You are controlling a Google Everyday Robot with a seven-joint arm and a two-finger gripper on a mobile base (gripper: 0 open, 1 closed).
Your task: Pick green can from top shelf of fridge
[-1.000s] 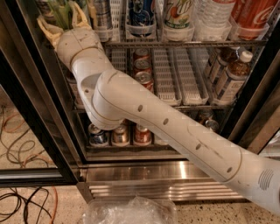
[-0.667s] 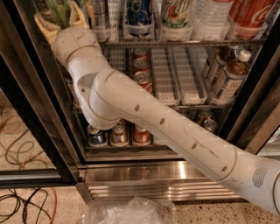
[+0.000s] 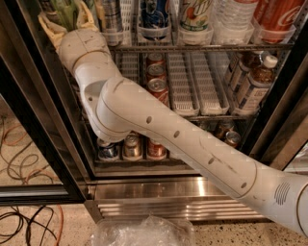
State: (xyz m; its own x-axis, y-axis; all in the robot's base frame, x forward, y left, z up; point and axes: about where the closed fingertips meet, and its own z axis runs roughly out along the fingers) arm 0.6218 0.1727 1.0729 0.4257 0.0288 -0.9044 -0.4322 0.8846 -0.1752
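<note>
My gripper (image 3: 69,18) is at the top left, at the left end of the top shelf (image 3: 192,47) of the fridge (image 3: 183,197). Its cream fingers (image 3: 47,23) stand on both sides of the green can (image 3: 66,9) and are shut on it. Only the can's lower part shows; the rest is cut off by the top edge of the view. The can hangs just right of the fridge's black left frame. My white arm runs from the lower right up across the fridge front and hides part of the lower racks.
On the top shelf stand a silver can (image 3: 111,17), a blue can (image 3: 154,14), a white-and-green can (image 3: 195,14), a water bottle (image 3: 233,19) and a red cola bottle (image 3: 279,17). Red cans (image 3: 156,72) and brown bottles (image 3: 255,77) stand on the middle rack. Cables (image 3: 19,144) and a plastic bag (image 3: 139,233) lie on the floor.
The gripper with the green can has stayed in place, while the arm has shifted slightly. Nothing else has moved.
</note>
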